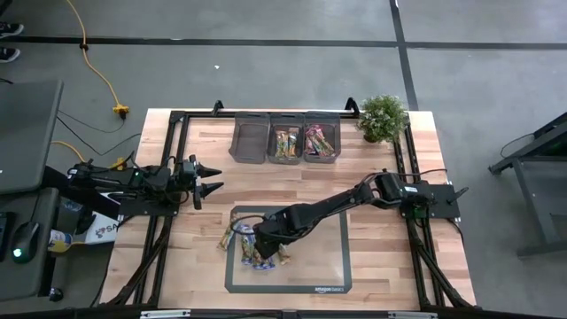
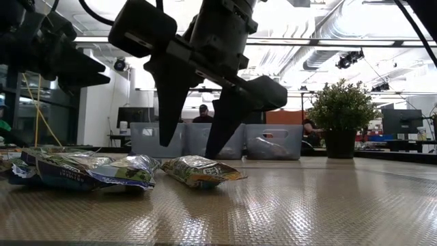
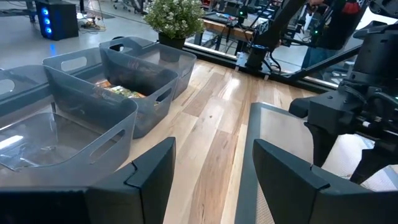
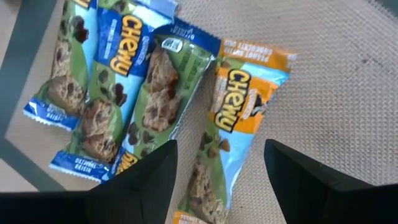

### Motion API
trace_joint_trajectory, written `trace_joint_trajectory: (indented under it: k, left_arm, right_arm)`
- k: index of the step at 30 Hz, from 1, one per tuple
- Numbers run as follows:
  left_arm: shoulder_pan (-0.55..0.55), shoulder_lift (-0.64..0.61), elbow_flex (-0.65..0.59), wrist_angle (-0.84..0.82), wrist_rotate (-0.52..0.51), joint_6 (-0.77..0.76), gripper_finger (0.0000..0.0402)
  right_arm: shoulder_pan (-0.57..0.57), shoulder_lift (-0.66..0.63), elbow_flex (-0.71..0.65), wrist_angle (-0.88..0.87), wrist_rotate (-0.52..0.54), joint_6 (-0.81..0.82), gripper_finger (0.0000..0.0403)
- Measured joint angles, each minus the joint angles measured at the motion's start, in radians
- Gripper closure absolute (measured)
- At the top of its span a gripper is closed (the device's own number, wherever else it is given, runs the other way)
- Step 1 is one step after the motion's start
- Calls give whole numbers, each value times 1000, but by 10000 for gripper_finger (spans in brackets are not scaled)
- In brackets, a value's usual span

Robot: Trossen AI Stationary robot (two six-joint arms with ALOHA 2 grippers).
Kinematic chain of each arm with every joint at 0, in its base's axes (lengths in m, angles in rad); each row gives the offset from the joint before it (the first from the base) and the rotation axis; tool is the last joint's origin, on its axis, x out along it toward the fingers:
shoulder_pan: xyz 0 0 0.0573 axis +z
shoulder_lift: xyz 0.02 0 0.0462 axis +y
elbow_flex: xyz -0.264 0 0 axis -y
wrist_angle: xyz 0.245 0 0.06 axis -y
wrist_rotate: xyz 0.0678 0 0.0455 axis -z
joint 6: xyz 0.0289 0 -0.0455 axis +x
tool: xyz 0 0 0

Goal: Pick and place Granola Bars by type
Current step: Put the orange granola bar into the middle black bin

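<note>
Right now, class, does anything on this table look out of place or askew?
Nothing is damaged or spilled. The unsorted granola bars lie overlapping and skewed at the mat's left edge, some past it. The right end effector hangs open above an orange-ended bar; the leftmost bin looks empty.

A grey concrete floor (image 1: 266,75) crossed by dark tape lines (image 1: 403,53) surrounds the wooden desk (image 1: 372,177), with a yellow cable (image 1: 99,75) trailing across it. Beyond, exposed ceiling ducts (image 2: 341,51) hang over monitors (image 2: 399,121) and a seated person (image 2: 203,115).

Bars (image 1: 252,248) crowd mat's (image 1: 328,266) left; right side bare.
</note>
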Motion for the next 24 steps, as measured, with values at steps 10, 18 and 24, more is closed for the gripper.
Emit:
trace_joint_trajectory:
  k: [10, 18, 24]
  left_arm:
    - [0, 0, 0, 0, 0, 0, 190]
    - [0, 0, 0, 0, 0, 0, 190]
    - [0, 0, 0, 0, 0, 0, 190]
  right_arm:
    - [0, 25, 0, 14, -17, -27, 178]
    - [0, 59, 2, 70, -18, -18, 178]
    - [-2, 61, 3, 60, 20, 16, 178]
